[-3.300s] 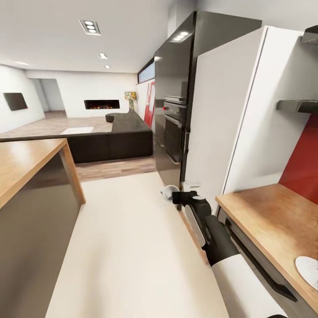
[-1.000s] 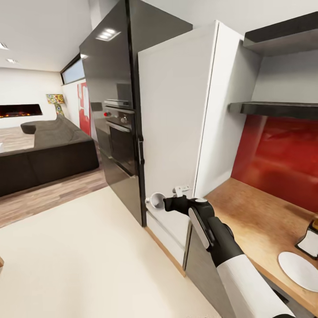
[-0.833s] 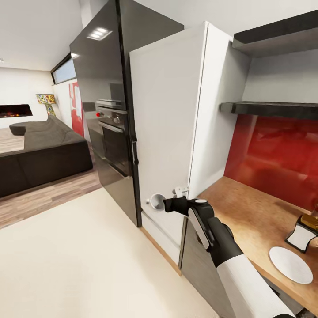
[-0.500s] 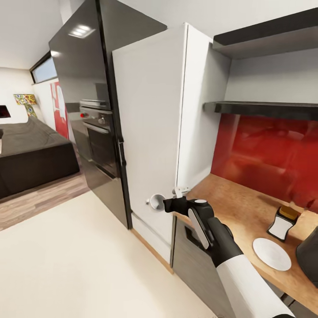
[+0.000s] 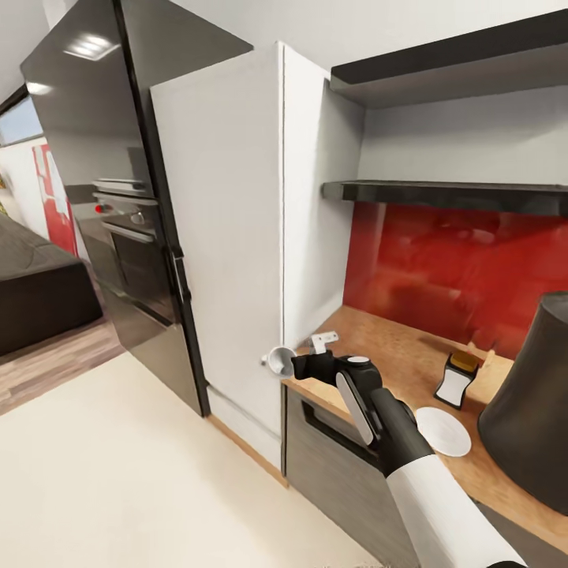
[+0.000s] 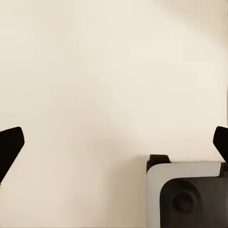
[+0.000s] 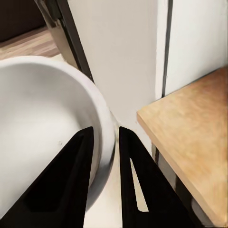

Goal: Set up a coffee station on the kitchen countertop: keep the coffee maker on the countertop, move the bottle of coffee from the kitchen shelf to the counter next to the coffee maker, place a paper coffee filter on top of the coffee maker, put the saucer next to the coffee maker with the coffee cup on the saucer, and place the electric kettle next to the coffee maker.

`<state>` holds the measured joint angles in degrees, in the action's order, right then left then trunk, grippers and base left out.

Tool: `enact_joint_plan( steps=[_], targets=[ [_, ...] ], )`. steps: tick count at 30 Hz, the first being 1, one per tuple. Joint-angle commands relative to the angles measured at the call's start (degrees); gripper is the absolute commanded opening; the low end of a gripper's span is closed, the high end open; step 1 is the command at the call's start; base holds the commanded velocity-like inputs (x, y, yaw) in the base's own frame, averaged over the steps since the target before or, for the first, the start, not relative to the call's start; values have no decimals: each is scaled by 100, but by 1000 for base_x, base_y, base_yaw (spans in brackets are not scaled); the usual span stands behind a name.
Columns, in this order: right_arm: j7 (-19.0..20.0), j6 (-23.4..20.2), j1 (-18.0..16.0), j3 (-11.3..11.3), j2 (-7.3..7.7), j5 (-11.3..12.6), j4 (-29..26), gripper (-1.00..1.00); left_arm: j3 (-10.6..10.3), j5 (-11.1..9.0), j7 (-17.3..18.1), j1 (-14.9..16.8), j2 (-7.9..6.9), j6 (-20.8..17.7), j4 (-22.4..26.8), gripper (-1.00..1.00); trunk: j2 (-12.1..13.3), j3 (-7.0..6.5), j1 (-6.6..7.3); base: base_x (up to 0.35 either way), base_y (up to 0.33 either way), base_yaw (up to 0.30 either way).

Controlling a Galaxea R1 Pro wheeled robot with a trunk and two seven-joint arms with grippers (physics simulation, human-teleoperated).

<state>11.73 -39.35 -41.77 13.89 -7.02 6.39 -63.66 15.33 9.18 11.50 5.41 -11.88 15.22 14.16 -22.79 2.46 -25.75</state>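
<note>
A home kitchen opening onto a living area is shown. At the right of the frame a wood-grain worktop (image 5: 394,347) is seen over grey cabinet fronts (image 5: 331,465), backed by a glossy red backsplash (image 5: 450,268) under black wall shelves (image 5: 442,193). A built-in oven (image 5: 130,237) is set in a tall black unit at centre left, and a dark sofa (image 5: 31,292) on wood flooring is seen at the far left.
</note>
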Motion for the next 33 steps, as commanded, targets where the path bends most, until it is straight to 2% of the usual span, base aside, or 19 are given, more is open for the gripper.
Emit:
enact_joint_plan(
  steps=[1,33],
  targets=[
    [-13,-31,-7,0,-1,64,-2,-100,49,58,28,6,1,22,-1,100,-13,13,-4,0,0,-273],
    [-21,-34,-7,0,-1,57,2,-100,52,58,19,7,-7,19,-1,100,-13,13,-4,0,0,-273]
  ],
)
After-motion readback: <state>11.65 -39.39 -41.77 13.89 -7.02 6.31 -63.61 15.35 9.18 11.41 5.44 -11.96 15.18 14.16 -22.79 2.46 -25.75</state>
